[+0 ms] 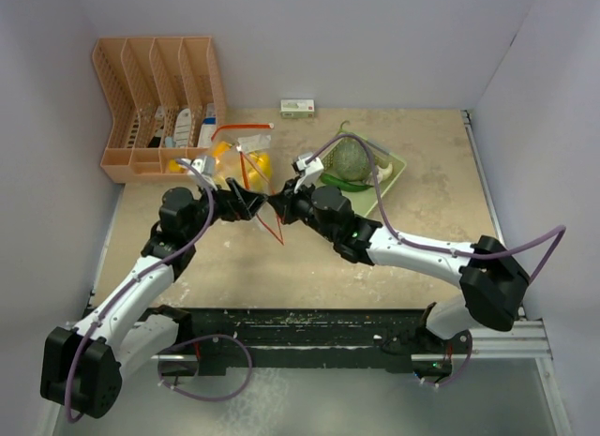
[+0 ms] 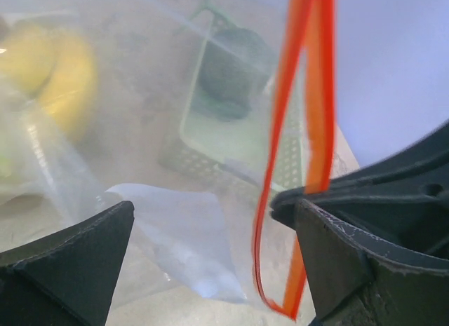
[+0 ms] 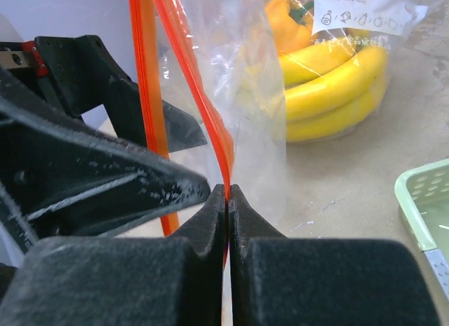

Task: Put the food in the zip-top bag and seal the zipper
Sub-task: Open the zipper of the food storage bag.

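Now, tabletop: the beige speckled tabletop [image 1: 422, 211] carries everything. The bag's body rests on it, so a hard tug would probably drag it.
Bag: the clear zip-top bag [image 1: 242, 153] lies just behind both pincers with its mouth end raised toward them. Inside are the yellow banana bunch [image 3: 337, 87] and an orange-yellow fruit with a green stem [image 3: 287, 21].
Basket: the pale green mesh basket [image 1: 401, 161] sits near the bag on its right and holds the food not yet bagged.
Melon: the round netted grey-green melon [image 1: 351, 159] is in the basket. It looks the bulkiest piece, so the mouth must gape wide for it.
Cucumber: the dark green cucumber [image 1: 345, 183] lies along the basket's near side, against the melon.
Left pincer: the black left pincer [image 2: 207, 207] is released wide, with the zipper hanging just inside its right finger. It should take the free lip only, just under the strip.
Right pincer: the black right pincer [image 3: 228, 193] is clenched on one lip. That hold should stay firm while the other lip is drawn away gently.
Zipper: the orange-red zipper strip [image 2: 309, 94] hangs as a loop and is unsealed here.
White piece: the small white piece [image 1: 382, 172] sits in the basket, right of the melon.
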Controlling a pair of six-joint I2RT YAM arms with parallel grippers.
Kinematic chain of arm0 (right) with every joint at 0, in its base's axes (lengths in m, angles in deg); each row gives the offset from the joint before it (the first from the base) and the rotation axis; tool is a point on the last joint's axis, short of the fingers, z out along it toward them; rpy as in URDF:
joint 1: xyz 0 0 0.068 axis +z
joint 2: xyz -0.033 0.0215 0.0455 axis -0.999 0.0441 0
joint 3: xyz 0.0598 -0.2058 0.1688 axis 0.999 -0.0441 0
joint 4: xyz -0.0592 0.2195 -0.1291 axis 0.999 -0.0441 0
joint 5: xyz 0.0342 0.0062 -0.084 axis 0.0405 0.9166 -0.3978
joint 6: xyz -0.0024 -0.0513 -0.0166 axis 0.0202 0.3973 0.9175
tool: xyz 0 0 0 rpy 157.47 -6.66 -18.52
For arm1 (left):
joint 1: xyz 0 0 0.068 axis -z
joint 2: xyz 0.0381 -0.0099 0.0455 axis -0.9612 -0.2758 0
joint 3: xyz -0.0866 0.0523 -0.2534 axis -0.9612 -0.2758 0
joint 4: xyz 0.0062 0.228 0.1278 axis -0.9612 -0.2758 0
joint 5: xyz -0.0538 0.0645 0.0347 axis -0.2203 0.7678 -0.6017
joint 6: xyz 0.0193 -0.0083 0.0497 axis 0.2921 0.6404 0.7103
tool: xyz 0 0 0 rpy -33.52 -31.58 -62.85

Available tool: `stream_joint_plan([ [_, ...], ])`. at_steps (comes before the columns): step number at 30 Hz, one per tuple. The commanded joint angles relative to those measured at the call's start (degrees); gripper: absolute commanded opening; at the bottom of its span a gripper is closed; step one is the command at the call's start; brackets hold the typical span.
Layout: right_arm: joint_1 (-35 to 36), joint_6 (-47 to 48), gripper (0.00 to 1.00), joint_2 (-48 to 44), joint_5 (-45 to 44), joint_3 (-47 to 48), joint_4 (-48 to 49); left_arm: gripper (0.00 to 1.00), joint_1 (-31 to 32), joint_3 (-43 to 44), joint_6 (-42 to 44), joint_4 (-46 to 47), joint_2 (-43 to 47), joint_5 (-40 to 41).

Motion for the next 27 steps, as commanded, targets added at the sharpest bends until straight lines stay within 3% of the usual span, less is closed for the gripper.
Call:
stream_joint_plan([
  [1,0.61,1.13,0.00,-2.86,0.16,-0.10,3.27,0.99,0.12,3.97,-3.54,-6.12,-1.89,8.79],
  [6,0.60,1.08,0.00,-3.34,-0.02,-0.19,3.27,0.99,0.27,12.15,-0.21,-18.64,-7.46,11.52],
  [19,0.67,1.11,0.00,-2.55,0.02,0.88,2.56,0.97,0.50,11.11,3.85,-15.68,-5.04,8.95],
  [20,0.63,1.08,0.00,-2.47,-0.09,0.90,2.43,0.93,0.53,10.82,3.69,-15.70,-4.87,9.38],
  [21,0.69,1.00,0.00,-2.40,-0.11,0.89,2.47,0.83,0.54,10.79,3.47,-15.95,-4.93,9.63],
  [24,0.70,1.10,0.00,-2.42,-0.18,0.81,2.52,0.38,0.54,10.05,2.32,-15.70,-4.88,10.22],
  [27,0.68,1.08,0.00,-2.70,-0.86,0.64,2.30,0.19,0.53,9.41,1.53,-15.26,-4.34,10.46],
])
